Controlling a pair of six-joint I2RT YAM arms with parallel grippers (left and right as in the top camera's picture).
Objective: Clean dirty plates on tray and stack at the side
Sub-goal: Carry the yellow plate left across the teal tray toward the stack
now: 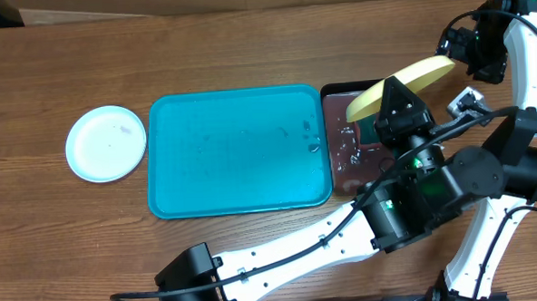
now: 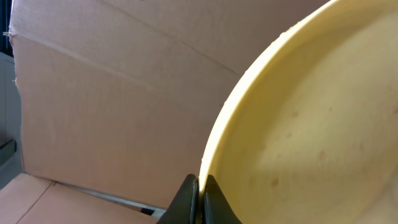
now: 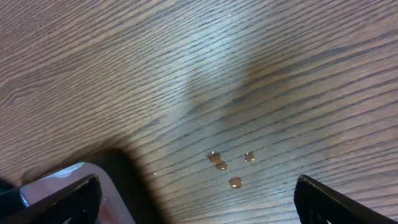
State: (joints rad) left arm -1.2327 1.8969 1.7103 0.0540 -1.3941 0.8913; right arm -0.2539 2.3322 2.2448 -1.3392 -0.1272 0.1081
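My left gripper is shut on the rim of the yellow-green plate and holds it tilted on edge above the black tray. In the left wrist view the fingers pinch the plate's rim, and its face shows a few faint specks. The white plate lies flat on the table left of the turquoise tray, which holds only droplets. My right gripper hangs open and empty over bare table at the far right, as the right wrist view shows. The light blue plate is out of view.
The narrow black tray with reddish liquid sits against the turquoise tray's right side; its corner shows in the right wrist view. Several brown drops lie on the wood. A cardboard box stands behind the table.
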